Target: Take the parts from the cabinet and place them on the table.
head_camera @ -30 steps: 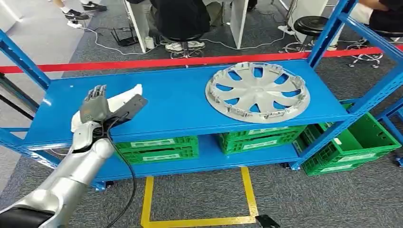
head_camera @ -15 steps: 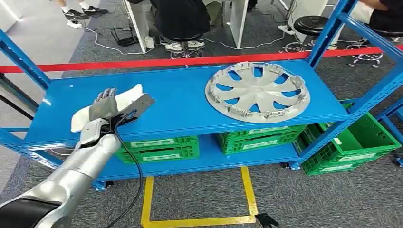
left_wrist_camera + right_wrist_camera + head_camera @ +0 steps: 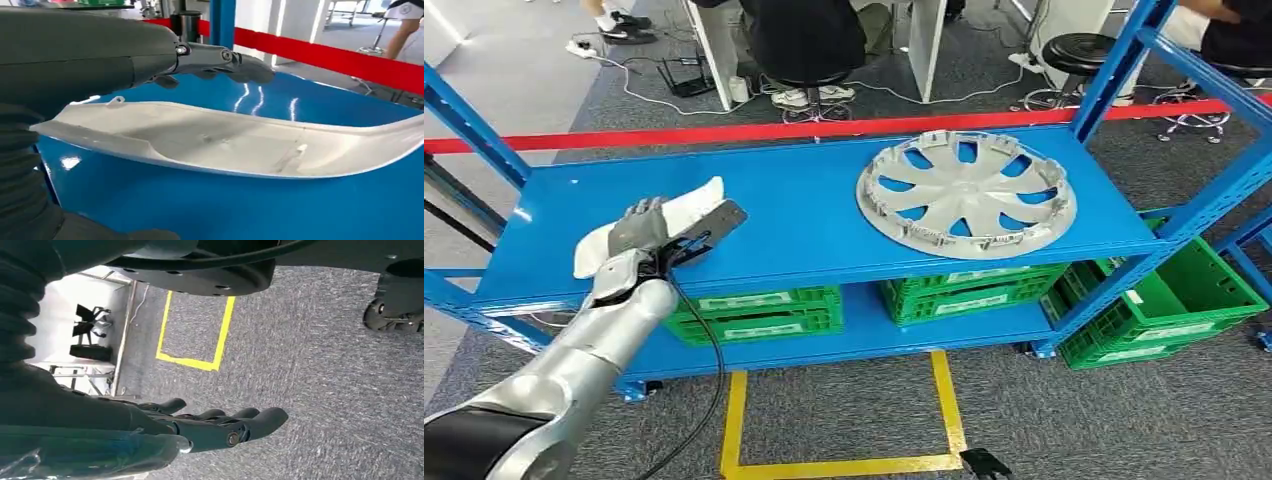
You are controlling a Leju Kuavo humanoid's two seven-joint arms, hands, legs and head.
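A long, curved white part (image 3: 692, 204) lies at the left of the blue cabinet's top shelf (image 3: 804, 220). My left hand (image 3: 637, 231) hovers right over its middle, fingers stretched out and close together, holding nothing. In the left wrist view the white part (image 3: 225, 145) lies under the straight dark fingers (image 3: 220, 57), with a gap between them. A silver wheel cover (image 3: 965, 194) lies flat on the right half of the same shelf. My right hand (image 3: 200, 427) hangs above the carpet with its fingers extended and nothing in it.
Blue uprights (image 3: 1119, 65) stand at the shelf corners. Green crates (image 3: 754, 312) sit on the lower shelf and more (image 3: 1169, 300) at the right. A red tape barrier (image 3: 824, 128) runs behind the cabinet, with seated people and stools beyond. Yellow floor marking (image 3: 839, 462) lies below.
My left hand has moved to the right and sunk lower over the white part, its fingers tipping down toward it. The part and the wheel cover have not moved.
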